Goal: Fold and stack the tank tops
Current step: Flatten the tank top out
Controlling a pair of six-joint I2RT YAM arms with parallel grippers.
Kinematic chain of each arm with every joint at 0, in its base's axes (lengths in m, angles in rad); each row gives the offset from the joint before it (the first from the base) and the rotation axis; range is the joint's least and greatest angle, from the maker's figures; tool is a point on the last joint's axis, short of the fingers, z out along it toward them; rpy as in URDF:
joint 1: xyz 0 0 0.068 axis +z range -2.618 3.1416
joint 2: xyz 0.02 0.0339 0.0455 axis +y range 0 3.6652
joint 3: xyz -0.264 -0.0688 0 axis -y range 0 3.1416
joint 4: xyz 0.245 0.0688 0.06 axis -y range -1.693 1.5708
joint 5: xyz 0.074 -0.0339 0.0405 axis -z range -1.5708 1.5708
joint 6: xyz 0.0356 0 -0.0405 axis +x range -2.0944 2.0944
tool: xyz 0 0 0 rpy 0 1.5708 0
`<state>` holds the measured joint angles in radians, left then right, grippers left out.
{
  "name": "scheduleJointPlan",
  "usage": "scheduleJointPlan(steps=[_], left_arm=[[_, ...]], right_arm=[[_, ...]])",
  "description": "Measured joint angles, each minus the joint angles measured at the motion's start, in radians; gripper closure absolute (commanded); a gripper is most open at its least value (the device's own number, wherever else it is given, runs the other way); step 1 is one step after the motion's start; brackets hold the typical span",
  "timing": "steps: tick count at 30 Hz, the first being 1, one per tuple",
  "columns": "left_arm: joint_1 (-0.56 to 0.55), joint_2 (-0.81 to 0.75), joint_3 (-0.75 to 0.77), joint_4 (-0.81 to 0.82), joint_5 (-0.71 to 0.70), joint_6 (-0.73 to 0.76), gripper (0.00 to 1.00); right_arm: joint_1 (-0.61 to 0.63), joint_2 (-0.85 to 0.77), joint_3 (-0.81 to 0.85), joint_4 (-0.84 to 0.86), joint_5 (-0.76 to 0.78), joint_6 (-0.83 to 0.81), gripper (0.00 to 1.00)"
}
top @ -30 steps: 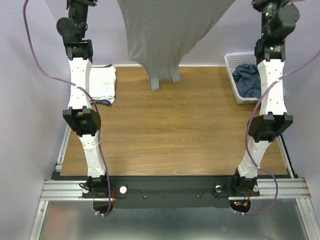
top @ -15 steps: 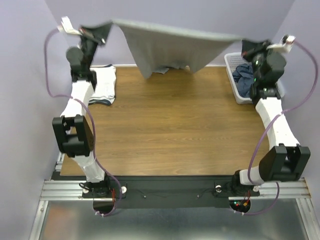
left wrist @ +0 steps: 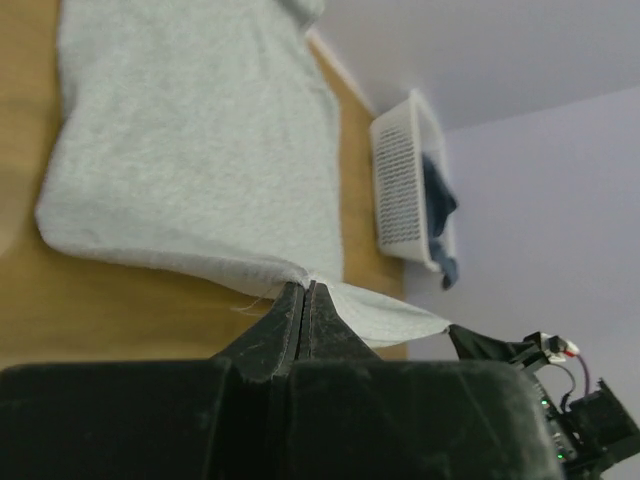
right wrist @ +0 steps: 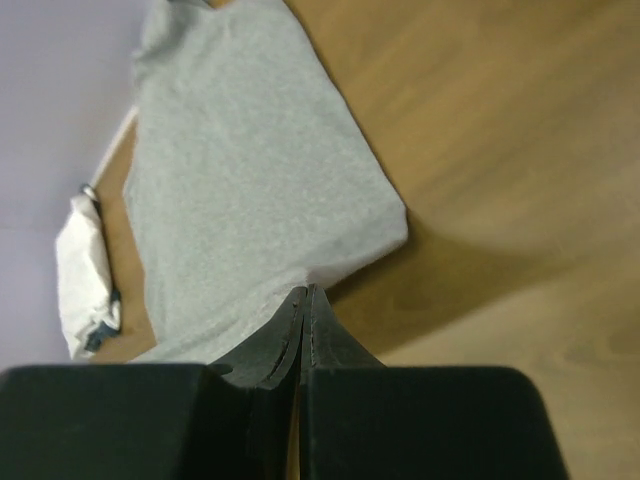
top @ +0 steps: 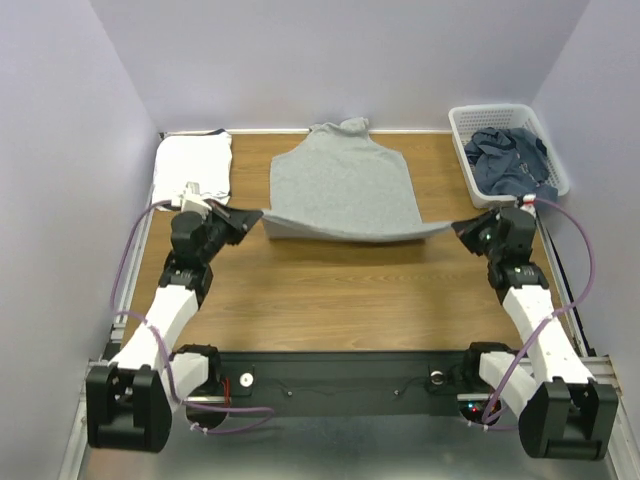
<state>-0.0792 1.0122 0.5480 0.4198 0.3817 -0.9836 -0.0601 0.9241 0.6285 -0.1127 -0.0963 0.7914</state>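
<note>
A heather grey tank top point(top: 343, 185) lies spread on the table, straps toward the back wall, its near hem lifted and stretched taut between both grippers. My left gripper point(top: 255, 213) is shut on the hem's left corner point(left wrist: 300, 280); my right gripper point(top: 452, 227) is shut on the right corner point(right wrist: 305, 285). The grey tank top point(left wrist: 190, 140) fills the upper left wrist view, and the grey tank top point(right wrist: 240, 160) also lies ahead of the right wrist. A folded white tank top point(top: 195, 165) rests at the table's back left. A dusty blue tank top point(top: 510, 158) lies crumpled in the basket.
The white lattice basket point(top: 462, 123) stands at the back right corner, also showing as the basket point(left wrist: 400, 190) in the left wrist view. Bare wooden table point(top: 340, 290) stretches between the hem and the arm bases. Purple walls close in on three sides.
Both arms have swung down and toward the near edge, bringing the grey top from hanging high in the air to lying on the table with only its near hem still raised.
</note>
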Motion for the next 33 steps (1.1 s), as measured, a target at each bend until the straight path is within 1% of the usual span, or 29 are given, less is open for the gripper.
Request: scheduleJointPlan(steps=[4,6,8,10,12,15,19,21,22,24,25,33], left_arm=[[-0.034,-0.115,-0.138,-0.211,-0.054,0.027,1.0],[-0.042,-0.139,-0.194,-0.309,-0.077,0.032,1.0],[-0.055,-0.159,-0.235,-0.411,-0.104,0.035,1.0],[-0.063,-0.179,-0.252,-0.477,-0.119,0.036,1.0],[-0.093,-0.209,-0.261,-0.543,-0.147,0.03,1.0],[-0.15,-0.237,-0.261,-0.599,-0.173,0.014,1.0],[-0.178,-0.243,-0.261,-0.653,-0.191,-0.004,1.0],[-0.182,-0.243,-0.261,-0.671,-0.194,-0.009,1.0],[-0.182,-0.242,-0.261,-0.682,-0.195,-0.01,1.0],[-0.182,-0.241,-0.258,-0.697,-0.194,-0.009,1.0],[-0.182,-0.241,-0.252,-0.712,-0.191,-0.008,1.0],[-0.182,-0.206,-0.15,-0.769,-0.187,0.035,1.0]], right_arm=[[-0.001,-0.07,-0.104,-0.119,-0.053,0.017,1.0],[-0.001,-0.108,-0.166,-0.171,-0.073,0.026,1.0],[-0.001,-0.145,-0.212,-0.23,-0.082,0.034,1.0],[-0.003,-0.183,-0.25,-0.301,-0.09,0.043,1.0],[-0.005,-0.2,-0.254,-0.353,-0.088,0.046,0.99],[-0.005,-0.218,-0.252,-0.41,-0.072,0.043,1.0],[-0.005,-0.222,-0.251,-0.463,-0.061,0.047,0.99],[-0.005,-0.218,-0.25,-0.478,-0.057,0.047,0.89],[-0.005,-0.216,-0.247,-0.487,-0.056,0.047,0.81],[-0.005,-0.212,-0.234,-0.506,-0.047,0.048,0.83],[-0.005,-0.209,-0.223,-0.516,-0.042,0.046,0.88],[-0.006,-0.116,-0.071,-0.534,0.007,0.029,0.88]])
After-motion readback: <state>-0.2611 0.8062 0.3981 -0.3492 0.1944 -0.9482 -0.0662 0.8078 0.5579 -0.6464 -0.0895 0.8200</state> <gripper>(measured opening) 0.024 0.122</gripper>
